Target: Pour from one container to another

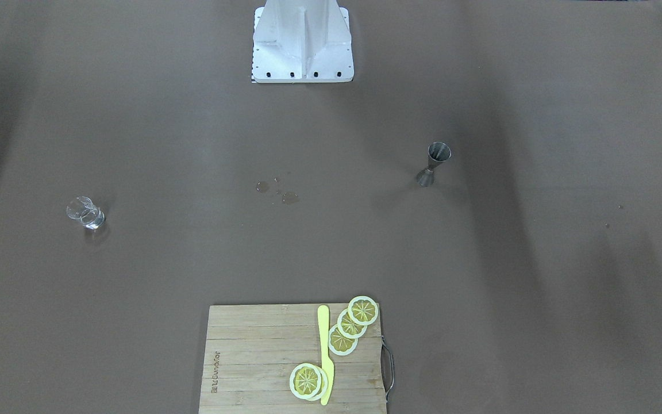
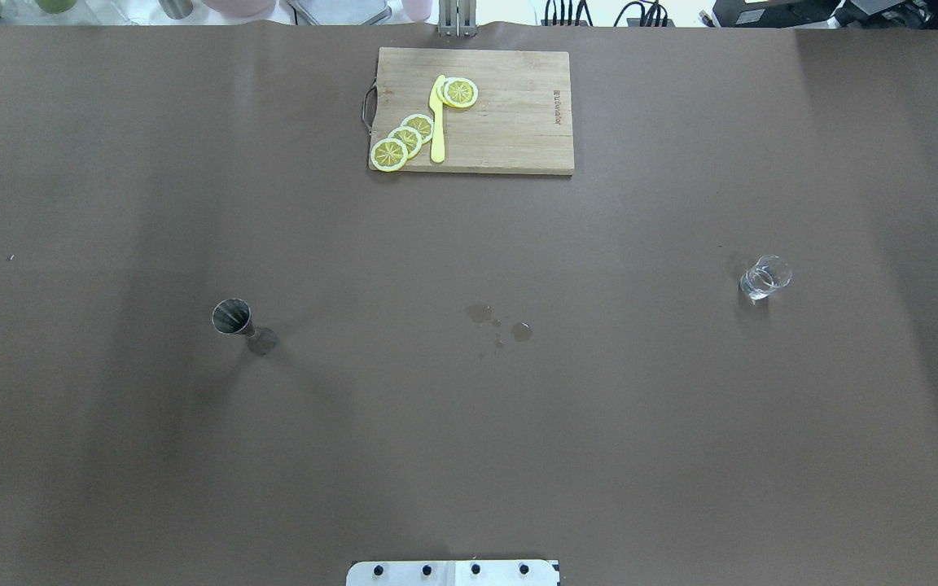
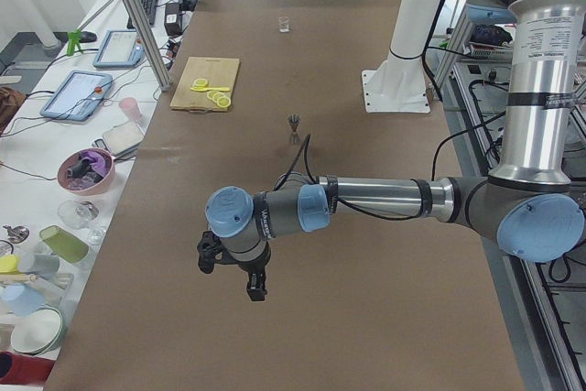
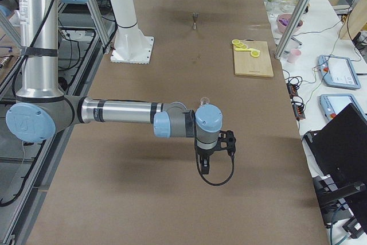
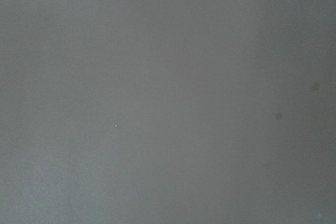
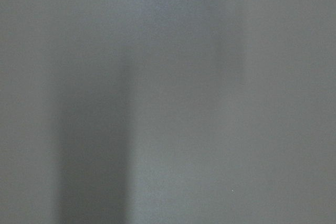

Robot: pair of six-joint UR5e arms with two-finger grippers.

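Steel hourglass jigger and clear glass on matte table (left end effector, right end effector: empty, open or closed indiscernible)

Through the overhead camera I saw a bamboo cutting board at the far edge of the brown worktop, its metal handle on the left. A yellow knife lay on it — three overlapping lemon slices left of it, two stacked slices against its far end. Small wet spots marked the worktop's middle.
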